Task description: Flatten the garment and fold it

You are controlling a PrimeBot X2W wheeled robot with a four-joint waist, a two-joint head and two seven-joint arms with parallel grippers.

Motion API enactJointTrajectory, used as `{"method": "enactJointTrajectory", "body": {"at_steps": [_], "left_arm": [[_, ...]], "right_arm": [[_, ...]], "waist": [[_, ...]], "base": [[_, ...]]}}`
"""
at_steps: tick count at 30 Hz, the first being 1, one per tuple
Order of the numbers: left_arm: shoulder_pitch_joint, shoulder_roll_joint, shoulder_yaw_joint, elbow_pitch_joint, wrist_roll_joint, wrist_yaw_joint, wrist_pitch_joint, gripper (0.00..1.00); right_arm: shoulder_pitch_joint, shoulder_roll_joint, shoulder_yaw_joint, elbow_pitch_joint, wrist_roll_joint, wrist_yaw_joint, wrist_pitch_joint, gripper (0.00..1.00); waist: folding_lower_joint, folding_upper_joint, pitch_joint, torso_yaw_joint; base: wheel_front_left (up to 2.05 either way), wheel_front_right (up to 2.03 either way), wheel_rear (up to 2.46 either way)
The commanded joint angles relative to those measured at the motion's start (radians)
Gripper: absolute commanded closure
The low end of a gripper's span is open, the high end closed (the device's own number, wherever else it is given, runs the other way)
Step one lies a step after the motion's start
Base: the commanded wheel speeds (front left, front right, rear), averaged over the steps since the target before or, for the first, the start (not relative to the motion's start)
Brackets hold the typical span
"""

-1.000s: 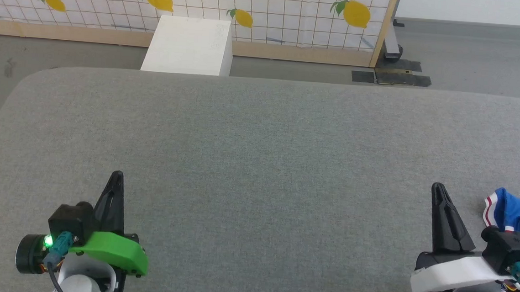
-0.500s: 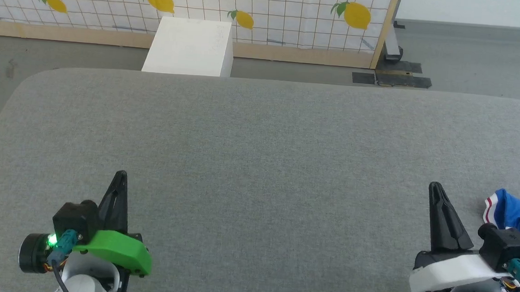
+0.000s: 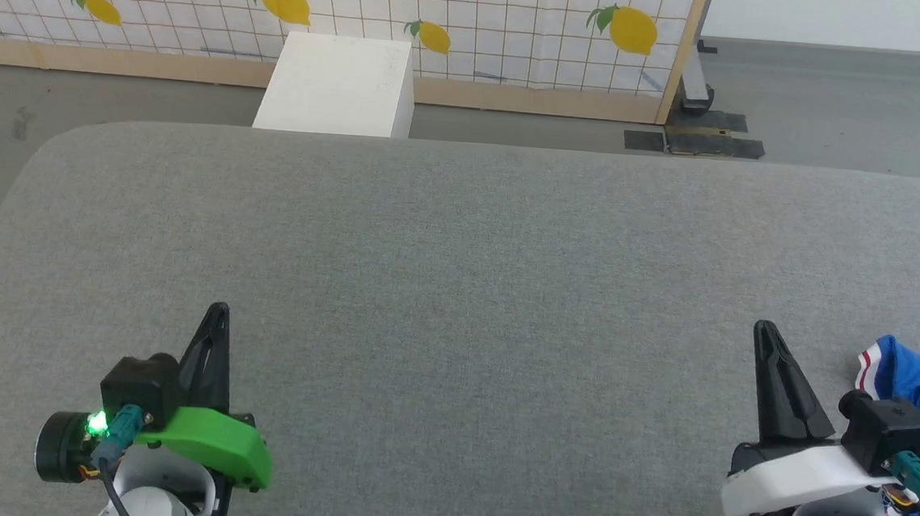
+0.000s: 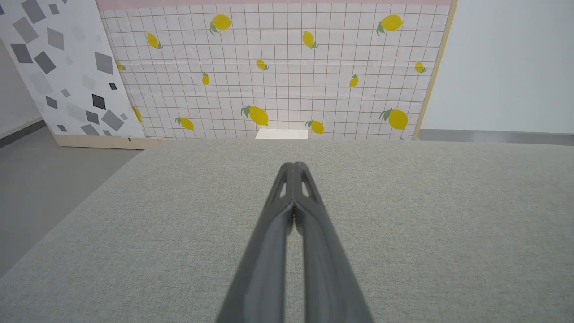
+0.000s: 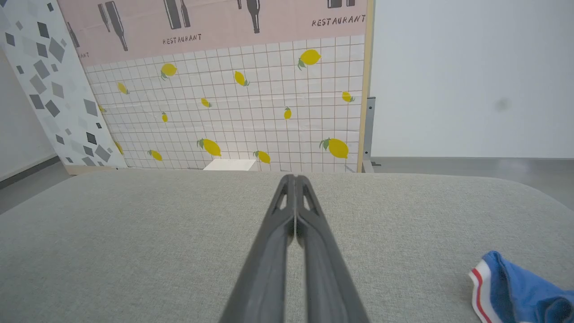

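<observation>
The garment [image 3: 905, 374] is bunched by the right edge of the desk [image 3: 460, 250], on the near side. I only get a blue lump, striped trim facing the desk's middle. The rest is cut off or hidden behind my right wrist [image 3: 805, 476], so no clue on its long axis. Left jaws and right jaws are both pinched closed, empty.

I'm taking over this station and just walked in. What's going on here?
Nothing is being handled at this moment. The robot's left gripper and right gripper are both shut and empty, pointing forward well above the grey padded table. The garment, blue with red-and-white striped trim, lies bunched up at the table's right side. It sits just to the right of the right gripper, apart from its fingers. Flattening and folding have not yet begun.
</observation>
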Motion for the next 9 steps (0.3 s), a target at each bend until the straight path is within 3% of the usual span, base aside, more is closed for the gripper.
{"method": "enactJointTrajectory", "body": {"at_steps": [1, 9], "left_arm": [[0.016, -0.006, -0.002, -0.009, 0.008, 0.006, 0.007, 1.00], [0.021, -0.010, -0.004, -0.023, 0.018, 0.008, 0.024, 1.00]], "right_arm": [[0.014, 0.000, 0.003, -0.008, -0.008, -0.001, 0.005, 1.00], [0.016, 0.000, 0.006, -0.016, -0.020, -0.001, 0.022, 1.00]], "waist": [[0.0000, 0.0000, 0.000, 0.000], [0.0000, 0.0000, -0.002, 0.001]], "base": [[0.00, 0.00, 0.00], [0.00, 0.00, 0.00]]}}
